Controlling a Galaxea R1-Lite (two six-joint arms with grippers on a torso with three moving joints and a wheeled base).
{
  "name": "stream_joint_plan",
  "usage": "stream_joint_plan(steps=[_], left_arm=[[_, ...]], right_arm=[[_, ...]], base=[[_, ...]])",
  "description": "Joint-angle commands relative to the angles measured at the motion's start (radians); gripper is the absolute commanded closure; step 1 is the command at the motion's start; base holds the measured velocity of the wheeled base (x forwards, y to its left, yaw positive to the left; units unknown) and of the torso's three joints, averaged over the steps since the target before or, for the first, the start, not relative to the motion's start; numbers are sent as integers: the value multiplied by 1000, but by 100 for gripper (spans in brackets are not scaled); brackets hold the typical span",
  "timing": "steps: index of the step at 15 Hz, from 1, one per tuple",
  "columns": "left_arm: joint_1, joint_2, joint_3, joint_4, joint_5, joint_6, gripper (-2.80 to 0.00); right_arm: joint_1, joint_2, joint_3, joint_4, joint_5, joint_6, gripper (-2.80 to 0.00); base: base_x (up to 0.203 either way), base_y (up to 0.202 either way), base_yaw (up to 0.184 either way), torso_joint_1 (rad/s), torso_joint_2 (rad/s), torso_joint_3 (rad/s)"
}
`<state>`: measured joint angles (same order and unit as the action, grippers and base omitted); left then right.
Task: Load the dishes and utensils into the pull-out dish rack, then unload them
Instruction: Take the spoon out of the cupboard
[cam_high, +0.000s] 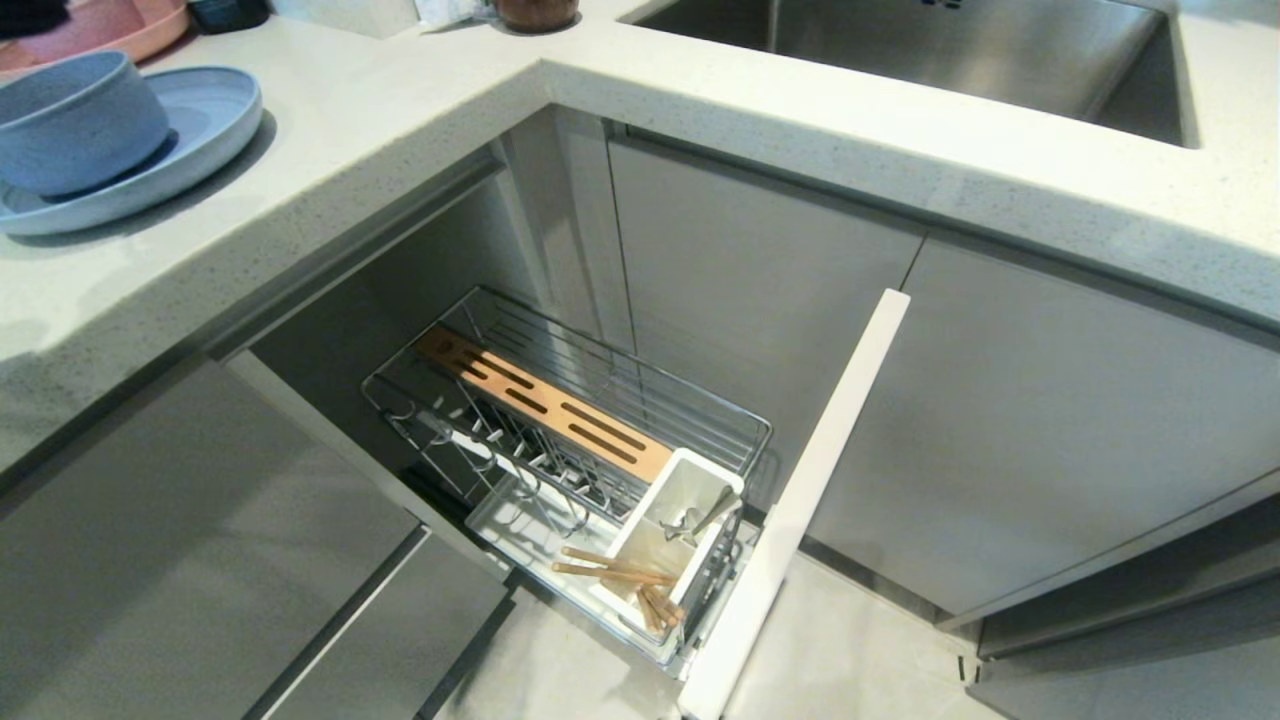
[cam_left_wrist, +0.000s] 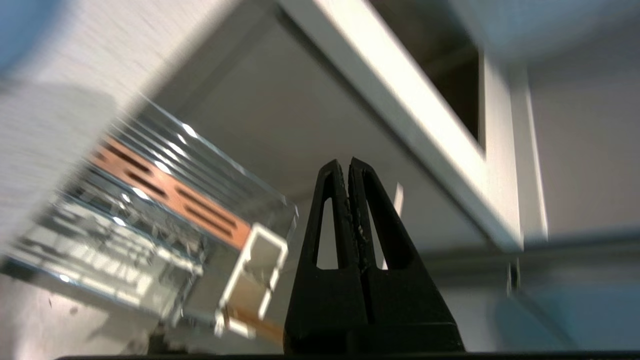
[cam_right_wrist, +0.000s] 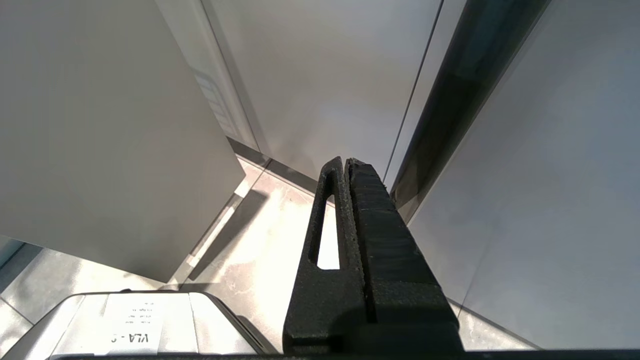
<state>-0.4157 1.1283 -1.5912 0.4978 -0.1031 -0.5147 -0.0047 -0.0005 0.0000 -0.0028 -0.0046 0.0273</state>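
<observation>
Several utensils sit in the caddy (cam_high: 670, 520); plate (cam_high: 200, 130) and bowl (cam_high: 75, 120) wait.
We judge the bowl light, stiff, slick: we'd pinch its rim. Both grippers' jaws are together, empty.

Chrome wire rack (cam_high: 600, 400), matte speckled countertop (cam_high: 400, 110)

Head camera high above rack (cam_high: 570, 440)

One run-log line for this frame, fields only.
rack: chrome wire pull-out rack open | caddy: wooden chopsticks, silver metal spoon | counter: pale blue bowl on pale blue plate | left pincer: shut, empty
</observation>
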Motion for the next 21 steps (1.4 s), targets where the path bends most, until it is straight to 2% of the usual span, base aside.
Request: stream_joint_plan(steps=[1, 3, 4, 8, 12, 15, 17, 19, 20, 21], left_arm=[[-157, 89, 69, 23, 22, 21, 0], [-231, 200, 81, 100, 50, 28, 0], [-245, 251, 74, 150, 56, 30, 0], [-259, 406, -46, 424, 62, 28, 0], [-273, 567, -118, 617, 65, 32, 0], [-276, 653, -143, 640, 54, 21, 0], [-299, 687, -182, 638, 18, -67, 0], [-315, 719, -196, 628, 11, -115, 0], [-324, 734, -197, 607, 10, -160, 0], [-343, 745, -198, 582, 11, -213, -280]], right_arm=[[0, -3, 2, 0, 0, 0, 0], [0, -4, 2, 0, 0, 0, 0], [0, -4, 2, 0, 0, 0, 0], [0, -4, 2, 0, 0, 0, 0], [0, -4, 2, 0, 0, 0, 0], [0, -4, 2, 0, 0, 0, 0], [0, -4, 2, 0, 0, 0, 0], [0, -4, 2, 0, 0, 0, 0], [0, -4, 2, 0, 0, 0, 0], [0, -4, 2, 0, 0, 0, 0]], base=[[0, 0, 0, 0, 0, 0], [0, 0, 0, 0, 0, 0], [0, 0, 0, 0, 0, 0], [0, 0, 0, 0, 0, 0], [0, 0, 0, 0, 0, 0], [0, 0, 0, 0, 0, 0], [0, 0, 0, 0, 0, 0], [0, 0, 0, 0, 0, 0], [0, 0, 0, 0, 0, 0], [0, 0, 0, 0, 0, 0]])
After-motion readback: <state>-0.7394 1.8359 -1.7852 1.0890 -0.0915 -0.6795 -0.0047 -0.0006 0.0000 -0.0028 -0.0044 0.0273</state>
